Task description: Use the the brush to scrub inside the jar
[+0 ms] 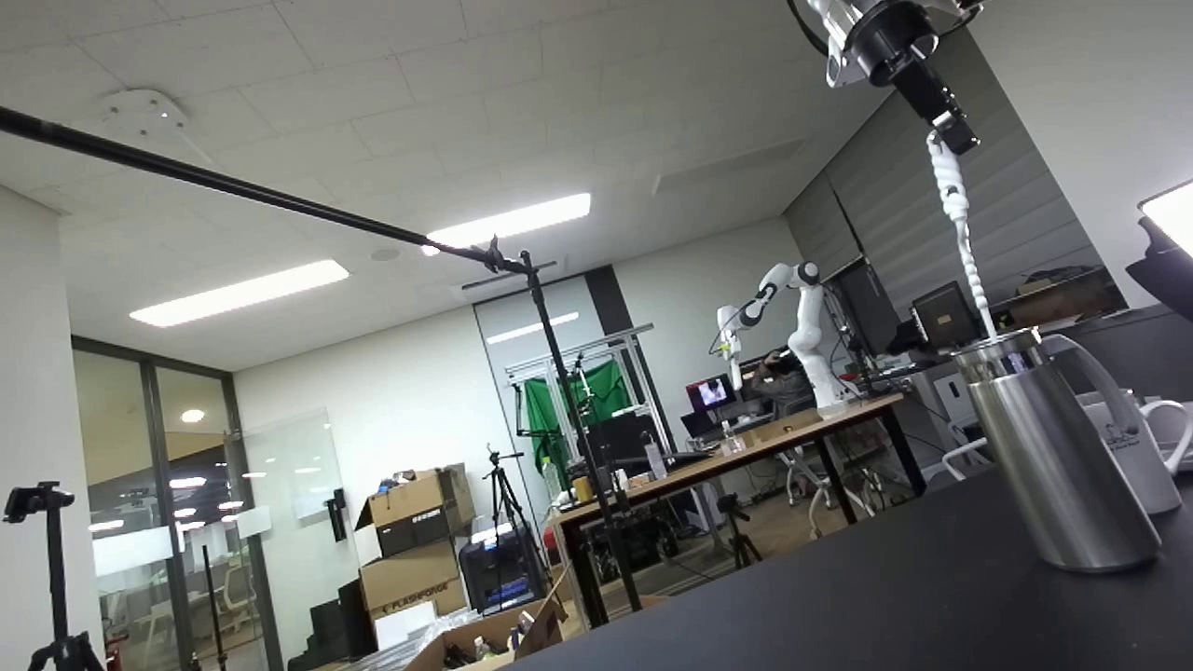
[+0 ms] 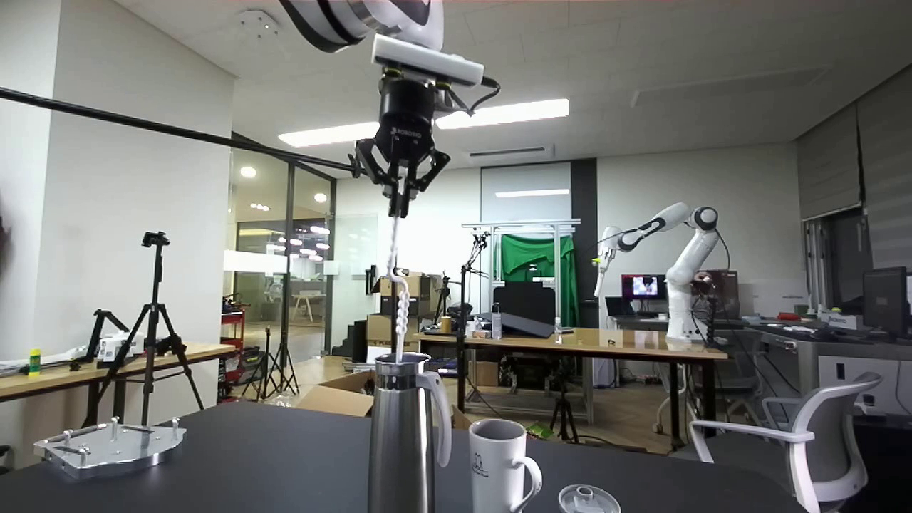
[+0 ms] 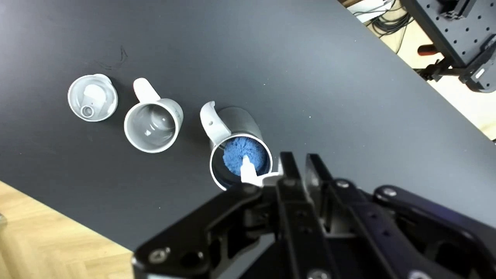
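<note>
We see the gripper [image 2: 399, 206] clamped on the upper end of the brush [image 2: 402, 308], which hangs from it into the jar [image 2: 401, 450], upright below. We judge that this high hold serves reach: the blue bristle head [image 3: 237, 150] lies inside the jar, its depth unclear, with the jaws well clear above. The white mug [image 2: 495, 481] stands past the jar from the gripper, probably apart enough to leave the scrubbing stroke free.
</note>
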